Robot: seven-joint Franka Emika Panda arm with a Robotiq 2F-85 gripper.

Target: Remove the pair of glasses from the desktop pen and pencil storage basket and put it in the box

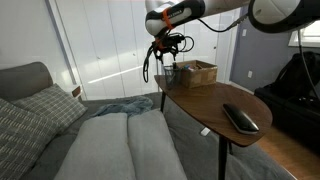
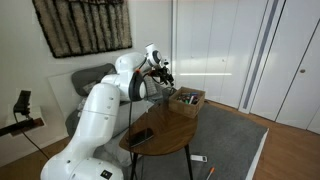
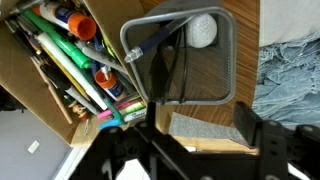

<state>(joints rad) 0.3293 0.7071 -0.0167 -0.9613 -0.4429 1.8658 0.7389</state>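
The grey wire-mesh storage basket (image 3: 228, 70) stands on the wooden table next to the light brown box (image 3: 60, 110). The box is full of pens and markers. Inside the basket I see a dark shape that looks like the pair of glasses (image 3: 160, 68) and a white round thing (image 3: 203, 28). My gripper (image 3: 195, 135) is open and empty, straight above the basket's near edge. In both exterior views the gripper (image 1: 166, 47) (image 2: 162, 69) hangs a little above the basket (image 1: 168, 72) and the box (image 1: 197, 72) (image 2: 189, 98).
A black case (image 1: 240, 118) (image 2: 143, 135) lies on the oval wooden table (image 1: 205, 102) towards its other end. A bed with grey bedding (image 1: 110, 140) is beside the table. A blue-grey cloth (image 3: 290, 70) lies below the table's edge.
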